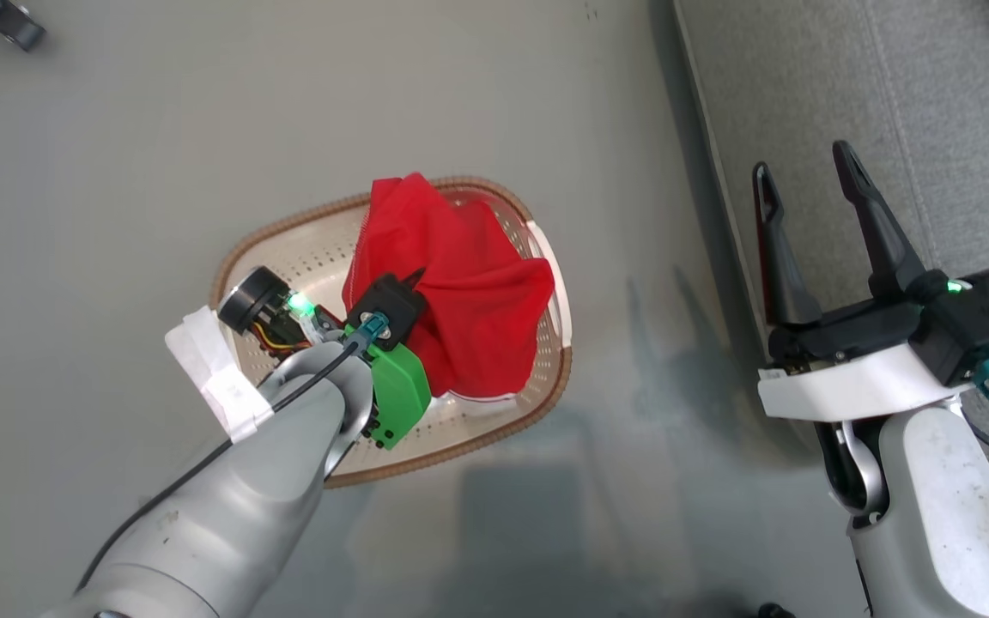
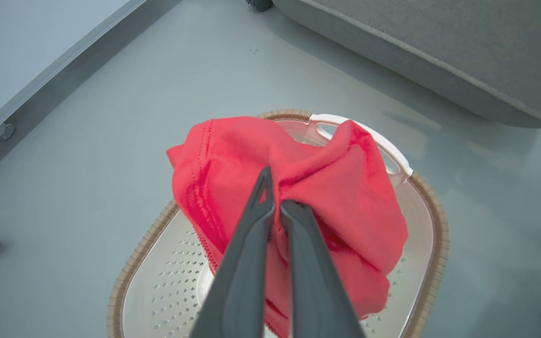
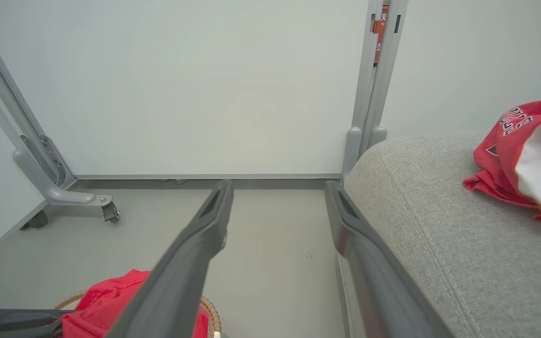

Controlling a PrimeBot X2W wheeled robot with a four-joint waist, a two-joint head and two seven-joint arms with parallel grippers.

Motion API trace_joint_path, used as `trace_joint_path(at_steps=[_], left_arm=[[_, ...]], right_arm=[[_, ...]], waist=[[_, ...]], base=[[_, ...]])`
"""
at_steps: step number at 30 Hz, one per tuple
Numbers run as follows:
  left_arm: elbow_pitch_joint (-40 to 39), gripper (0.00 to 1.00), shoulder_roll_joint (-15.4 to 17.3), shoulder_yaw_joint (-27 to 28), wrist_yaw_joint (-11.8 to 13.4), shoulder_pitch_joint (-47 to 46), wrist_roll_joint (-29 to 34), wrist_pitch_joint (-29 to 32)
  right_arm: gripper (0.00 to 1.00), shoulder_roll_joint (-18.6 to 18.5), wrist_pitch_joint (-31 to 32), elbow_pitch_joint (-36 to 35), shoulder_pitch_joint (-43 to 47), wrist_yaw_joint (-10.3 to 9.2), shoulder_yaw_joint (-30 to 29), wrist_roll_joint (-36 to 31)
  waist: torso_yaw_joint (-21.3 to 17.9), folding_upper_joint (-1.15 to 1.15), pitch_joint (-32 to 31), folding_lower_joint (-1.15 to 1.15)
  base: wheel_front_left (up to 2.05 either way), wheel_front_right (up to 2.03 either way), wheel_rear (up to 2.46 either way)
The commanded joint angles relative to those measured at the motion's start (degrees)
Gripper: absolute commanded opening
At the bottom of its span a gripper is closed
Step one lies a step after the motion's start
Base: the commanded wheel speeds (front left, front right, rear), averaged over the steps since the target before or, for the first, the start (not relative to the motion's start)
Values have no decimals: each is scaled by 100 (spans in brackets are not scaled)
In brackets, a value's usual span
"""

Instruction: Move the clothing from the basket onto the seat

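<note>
Red garment (image 1: 460, 292), thin fabric, gathered into a peak over the cream perforated basket (image 1: 314, 257). Its lower folds hang down inside the basket, and one side drapes across the brown woven-look rim and part of a white handle (image 2: 395, 157). The peak forms because the cloth is gripped at one point near its middle, so the rest falls away under its own weight.

Left gripper (image 2: 277, 197): its two long dark fingers are closed almost together with a fold of the red garment pinched between them. The arm reaches in from above the basket, which suits a straight lift clear of the rim.

The basket stands on the pale grey floor (image 1: 117, 172), near the seat (image 1: 889, 103) but apart from it. The seat is a light grey woven cushion with a stitched seam.

Second red garment (image 3: 519, 155), with a white panel and white lettering, lies crumpled on the seat top, well apart from the basket. By this evidence, half the transfer is done.

Right gripper (image 1: 802, 163): fingers spread wide and holding nothing, poised above the near edge of the seat and out of the left arm's path.

Likely step in hand: raising the pinched garment and carrying it to the seat. A trailing hem could catch on the rim.
</note>
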Motion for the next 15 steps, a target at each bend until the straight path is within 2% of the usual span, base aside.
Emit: trace_joint_path(at_steps=[1, 15], left_arm=[[-158, 0, 11, 126, 50, 168, -83, -18], [-1714, 0, -29, 1061, 160, 897, 80, -19]], right_arm=[[100, -18, -13, 28, 147, -4, -37, -41], [100, -17, -13, 109, 716, -4, -86, 10]], waist=[[291, 0, -647, 0], [533, 0, -1667, 0]], base=[[0, 0, 0], [0, 0, 0]])
